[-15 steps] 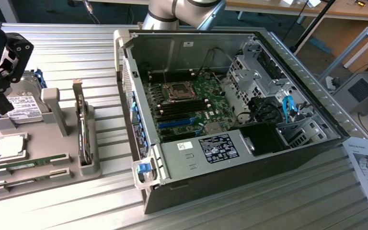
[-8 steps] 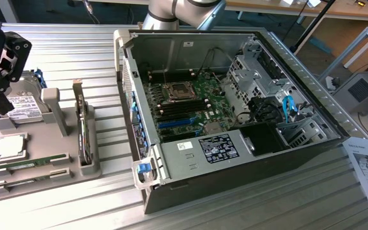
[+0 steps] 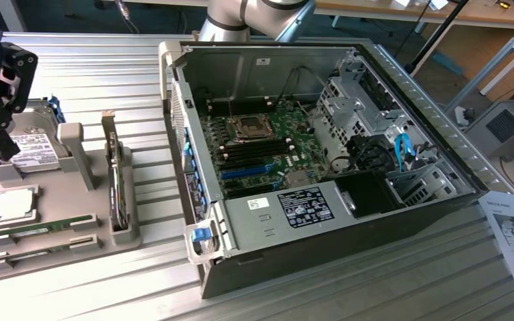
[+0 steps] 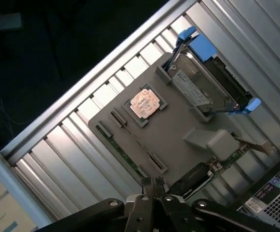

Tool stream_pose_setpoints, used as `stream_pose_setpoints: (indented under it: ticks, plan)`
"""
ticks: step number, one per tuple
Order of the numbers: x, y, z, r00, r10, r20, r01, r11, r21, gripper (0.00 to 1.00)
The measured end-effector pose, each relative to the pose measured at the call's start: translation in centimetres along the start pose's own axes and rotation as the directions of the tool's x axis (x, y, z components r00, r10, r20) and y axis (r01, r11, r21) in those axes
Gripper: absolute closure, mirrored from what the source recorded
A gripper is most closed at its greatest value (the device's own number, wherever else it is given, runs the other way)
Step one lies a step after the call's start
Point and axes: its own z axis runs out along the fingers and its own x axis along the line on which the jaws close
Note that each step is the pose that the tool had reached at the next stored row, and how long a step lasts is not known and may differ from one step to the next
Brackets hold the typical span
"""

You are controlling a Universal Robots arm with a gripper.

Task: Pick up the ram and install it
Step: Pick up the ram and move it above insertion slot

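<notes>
Claw (image 4: 152, 185) pressed together, empty, over the grey tray (image 3: 61, 200). Ram (image 3: 41, 229) lay slotted there. We judged it best to spread first, then pinch the long edges squarely.

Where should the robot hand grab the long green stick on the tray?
Probably pinch the ram at the middle of its upper long edge, coming down from above: it stands on edge in a slot of the gray tray, so only its thin top sticks out.
</notes>
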Motion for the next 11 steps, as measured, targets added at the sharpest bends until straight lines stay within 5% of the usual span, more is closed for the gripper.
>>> stream_pose_setpoints:
  ticks: [6, 11]
  plan:
    - [0.0, 0.0, 0.07, 0.9948, -0.102, -0.0025, 0.102, 0.9948, -0.0009, 0.89]
    - [0.0, -0.01, 0.11, 0.983, -0.183, -0.0046, 0.183, 0.983, -0.0019, 0.89]
